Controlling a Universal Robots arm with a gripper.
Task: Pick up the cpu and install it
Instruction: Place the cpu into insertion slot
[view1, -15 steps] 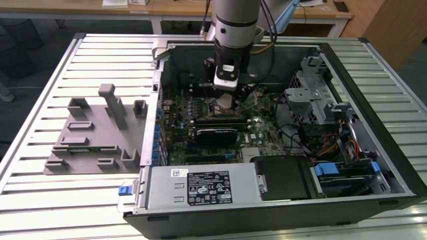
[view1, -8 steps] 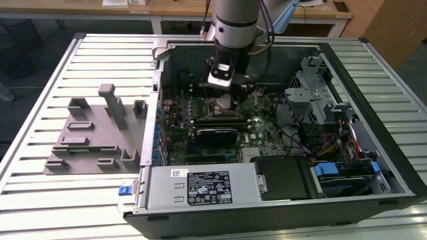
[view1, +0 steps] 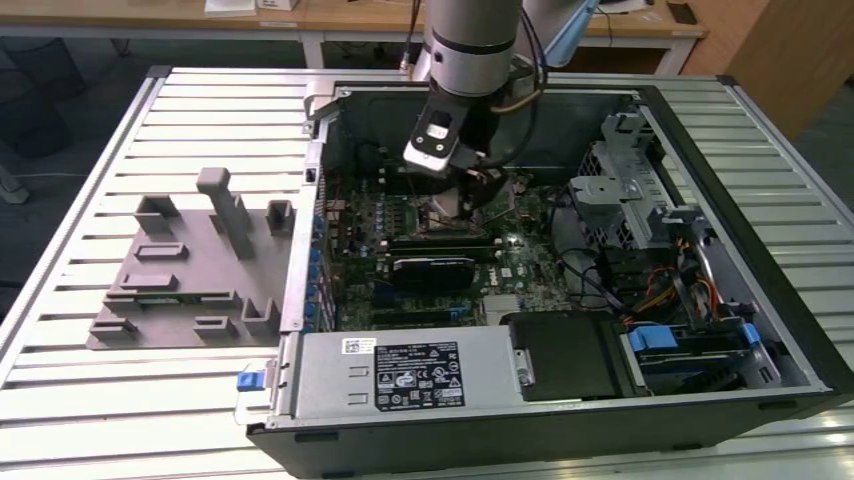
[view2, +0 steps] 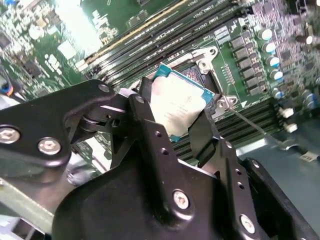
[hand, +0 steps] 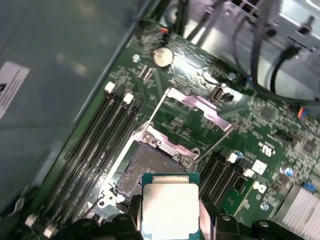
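One silvery cpu (view2: 177, 107) is clenched in the black pincer (view2: 175, 114), whose two fingers (view2: 150, 130) we see grasping the chip by opposite edges in the second wrist view. In the first wrist view we find the cpu (hand: 169, 210) held over the near edge of the open socket (hand: 145, 165), whose dark bed lies bare beyond the chip, with the metal load plate (hand: 200, 107) swung back and the memory slots (hand: 100, 140) running alongside. We cannot tell whether the chip touches the socket frame. From the exterior view we see the arm (view1: 474, 40) reaching down into the open computer case (view1: 787, 300), the pincer (view1: 467, 185) low over the green motherboard (view1: 521, 255). On the slatted tabletop (view1: 80, 400), at the exterior view's left of the case, stands a grey plastic fixture (view1: 187, 270) with upright blocks, well apart from the pincer.
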